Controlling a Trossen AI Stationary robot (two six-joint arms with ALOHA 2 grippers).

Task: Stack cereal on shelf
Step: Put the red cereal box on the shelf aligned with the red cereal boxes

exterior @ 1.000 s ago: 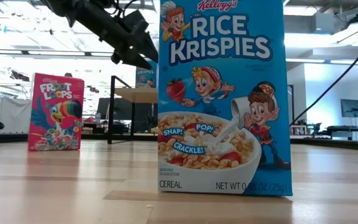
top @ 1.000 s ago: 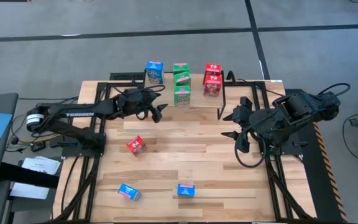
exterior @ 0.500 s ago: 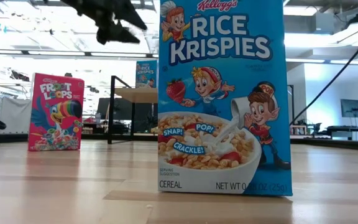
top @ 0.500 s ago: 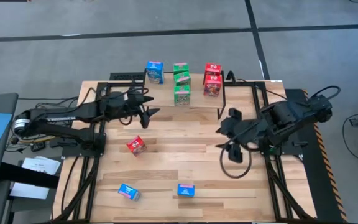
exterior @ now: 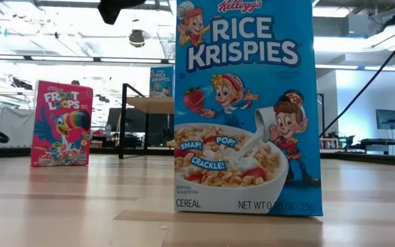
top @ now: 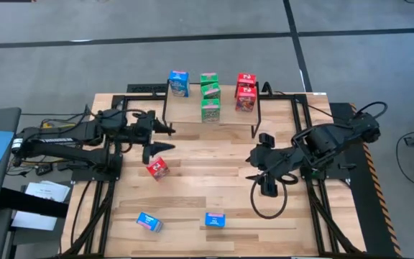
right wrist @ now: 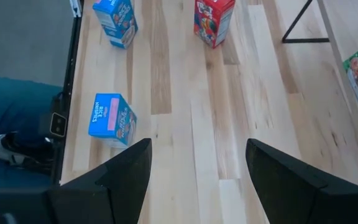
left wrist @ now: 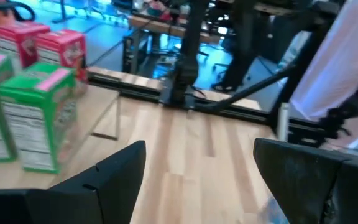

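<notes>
hovering released and empty, the left end effector [top: 157,140] is sitting just behind the red box [top: 157,167] standing on the desk [top: 214,187] — nearer than the right end effector [top: 259,167], also released — shelf [top: 228,115] lying farther back.

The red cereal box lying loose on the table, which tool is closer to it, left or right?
Left. The left tool hangs open beside the red cereal box, toward the shelf. The right tool, also open, sits well across the table from it.
</notes>
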